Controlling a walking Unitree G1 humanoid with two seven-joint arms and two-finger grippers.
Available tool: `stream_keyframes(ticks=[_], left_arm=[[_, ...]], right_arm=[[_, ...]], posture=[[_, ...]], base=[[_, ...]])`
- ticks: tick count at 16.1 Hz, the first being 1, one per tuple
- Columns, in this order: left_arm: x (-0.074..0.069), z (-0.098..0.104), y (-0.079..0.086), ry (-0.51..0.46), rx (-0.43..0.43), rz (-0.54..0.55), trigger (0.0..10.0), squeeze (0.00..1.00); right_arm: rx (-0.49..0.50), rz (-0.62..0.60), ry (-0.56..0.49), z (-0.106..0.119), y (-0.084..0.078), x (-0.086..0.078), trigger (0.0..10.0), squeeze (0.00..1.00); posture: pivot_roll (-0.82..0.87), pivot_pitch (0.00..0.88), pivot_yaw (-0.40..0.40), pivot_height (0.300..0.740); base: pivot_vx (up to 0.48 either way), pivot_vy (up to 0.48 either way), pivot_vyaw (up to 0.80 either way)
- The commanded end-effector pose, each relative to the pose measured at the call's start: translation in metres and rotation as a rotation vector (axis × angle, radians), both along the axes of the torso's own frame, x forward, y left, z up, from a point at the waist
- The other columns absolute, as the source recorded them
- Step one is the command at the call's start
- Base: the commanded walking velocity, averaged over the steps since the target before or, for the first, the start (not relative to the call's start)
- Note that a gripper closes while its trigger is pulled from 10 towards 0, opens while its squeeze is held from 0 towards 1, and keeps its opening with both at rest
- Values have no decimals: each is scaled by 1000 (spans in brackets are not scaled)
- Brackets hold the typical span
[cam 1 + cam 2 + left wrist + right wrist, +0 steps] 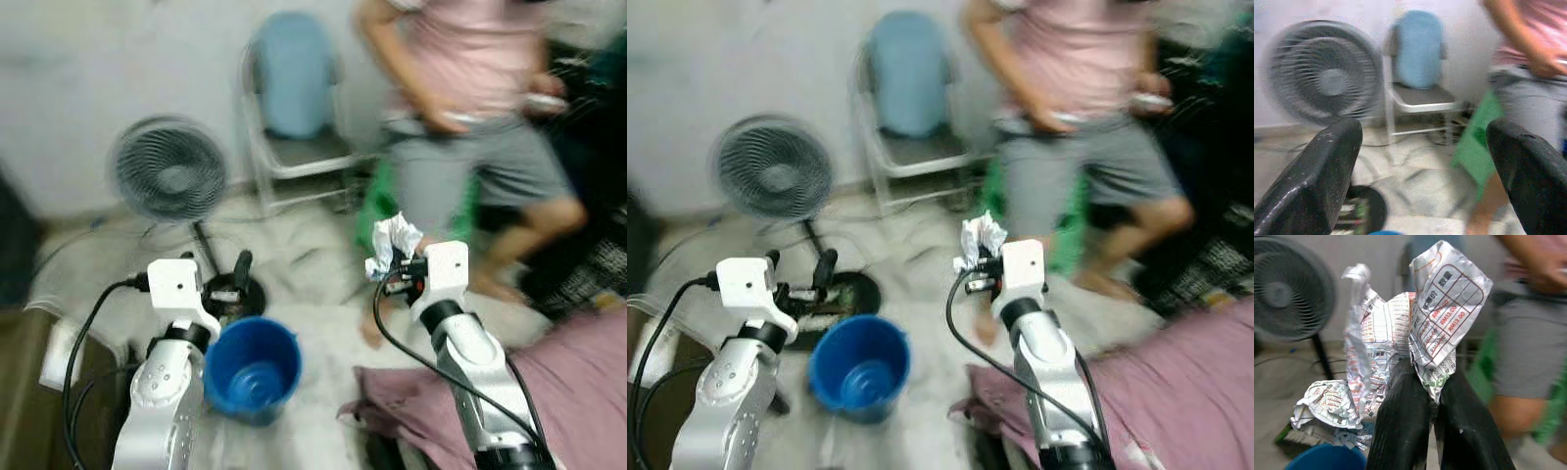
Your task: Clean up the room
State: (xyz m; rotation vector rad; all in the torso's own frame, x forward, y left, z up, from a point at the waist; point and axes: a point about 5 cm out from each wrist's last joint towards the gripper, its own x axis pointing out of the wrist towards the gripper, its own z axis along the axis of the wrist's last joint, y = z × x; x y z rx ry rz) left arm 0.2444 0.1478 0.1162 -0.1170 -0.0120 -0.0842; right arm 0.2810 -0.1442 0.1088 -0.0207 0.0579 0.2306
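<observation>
My right gripper (390,266) is raised at chest height and shut on a crumpled printed paper (392,238). In the right wrist view the paper (1415,328) stands up out of the closed black fingers (1403,426). A blue plastic bucket (253,370) stands on the floor below and to the left of that gripper, close to my left arm; its rim (1327,458) shows under the paper. My left gripper (216,269) is raised up and to the left of the bucket, open, with nothing between its fingers (1317,171).
A person in a pink shirt and grey shorts (470,147) stands close ahead on the right. A standing fan (167,171) and a folding chair with a blue back (294,108) are by the wall. Purple cloth (549,392) lies at lower right.
</observation>
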Motion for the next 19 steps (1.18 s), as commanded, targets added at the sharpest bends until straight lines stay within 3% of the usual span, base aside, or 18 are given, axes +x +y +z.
stream_keyframes(ticks=[1,10,19], left_arm=[[0,0,3,-1,10,19,10000,0],[-1,-2,4,23,8,13,10000,0],[-3,0,0,5,-16,-35,10000,0]], right_arm=[[-6,17,-14,3,3,1,10000,0],[-7,21,-13,3,4,0,10000,0],[13,12,9,1,3,3,10000,0]], posture=[[-22,0,-19,740],[-27,0,-17,740],[-28,0,-19,740]], base=[[0,0,800],[0,0,800],[56,0,0]])
